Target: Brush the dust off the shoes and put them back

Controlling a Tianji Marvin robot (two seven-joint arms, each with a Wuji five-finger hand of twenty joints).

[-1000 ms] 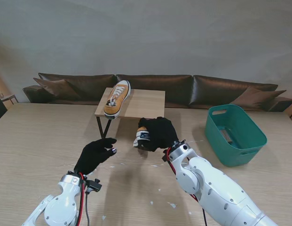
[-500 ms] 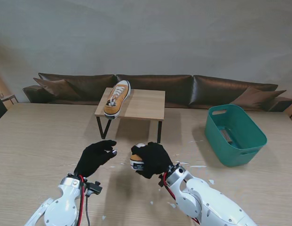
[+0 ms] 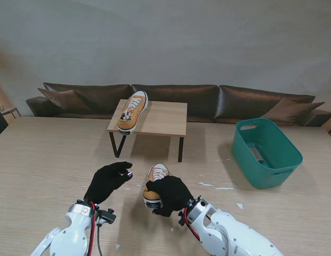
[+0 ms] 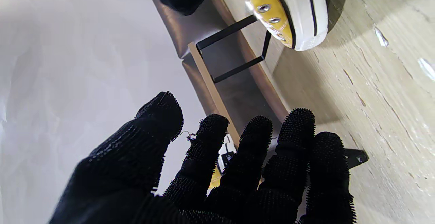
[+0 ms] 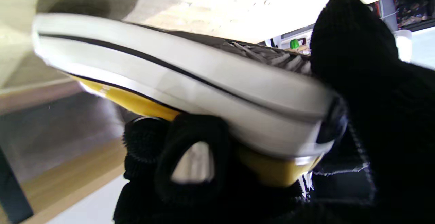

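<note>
My right hand (image 3: 168, 194) in its black glove is shut on a yellow sneaker (image 3: 155, 180) at the heel, holding it near me above the table with the toe pointing away. In the right wrist view its white sole (image 5: 176, 78) fills the frame, with gloved fingers (image 5: 190, 156) wrapped under the yellow upper. My left hand (image 3: 108, 180), in a bristly black brush glove, hovers open just left of that sneaker (image 4: 292, 10), fingers (image 4: 258, 156) spread. A second yellow sneaker (image 3: 132, 111) rests on the small wooden stand (image 3: 164, 118) farther away.
A green plastic basket (image 3: 267, 152) stands at the right on the table. White flecks of debris (image 3: 216, 186) are scattered on the wooden table top near my hands. A brown sofa (image 3: 176, 98) runs behind the table.
My right hand has pulled the sneaker from near the stand toward me and to the left, turning it so its top shows. The left hand has barely moved.
</note>
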